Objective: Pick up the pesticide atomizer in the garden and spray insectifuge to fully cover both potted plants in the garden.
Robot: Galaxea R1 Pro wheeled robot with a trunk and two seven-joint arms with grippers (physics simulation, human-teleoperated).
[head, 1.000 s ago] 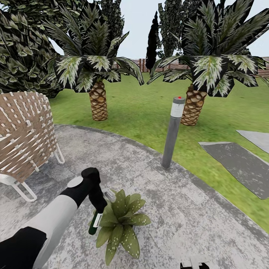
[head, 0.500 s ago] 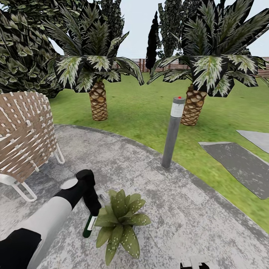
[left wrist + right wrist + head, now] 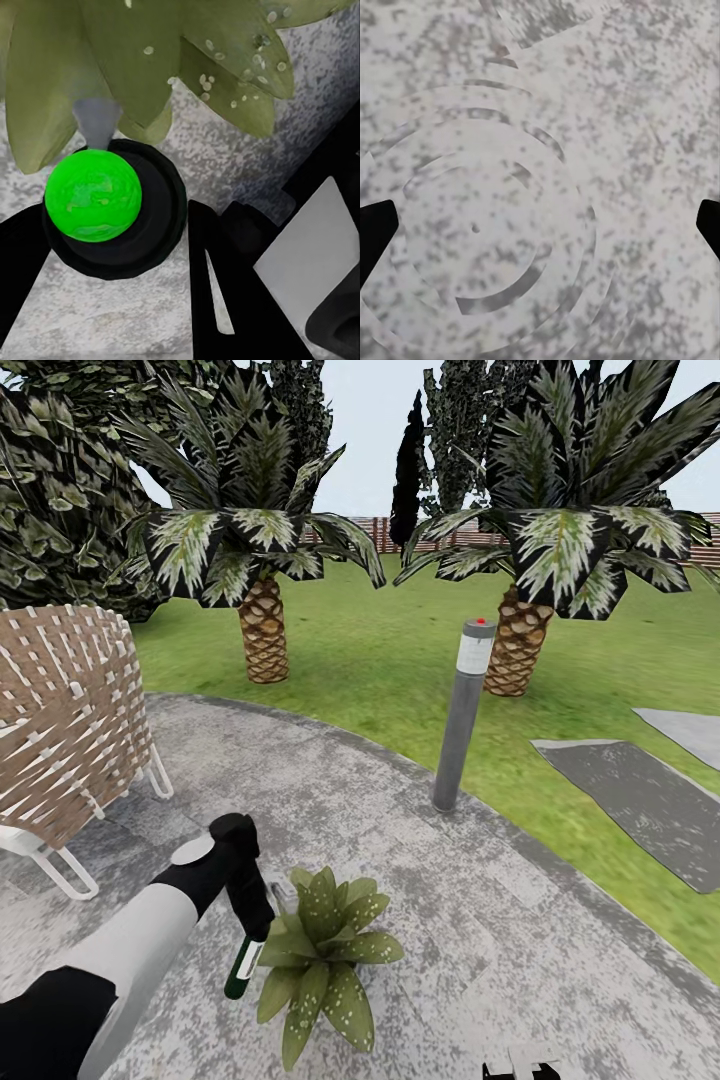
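Observation:
My left gripper is shut on the pesticide atomizer, a slim dark green bottle hanging tilted just left of one potted plant on the round paved patch. In the left wrist view the atomizer's bright green round end sits between the black fingers, close to the plant's leaves, which carry white specks. The other potted plant is out of view. My right gripper is open over bare paving, with nothing between its fingertips.
A grey bollard lamp stands at the patch's far edge. A wicker chair stands at the left. Two palms rise from the lawn. Grey stepping stones lie at the right, and a brown fence runs behind.
My left gripper, still holding the atomizer, has shifted a little left and toward me beside the plant, then crept slightly back. The view itself has not shifted.

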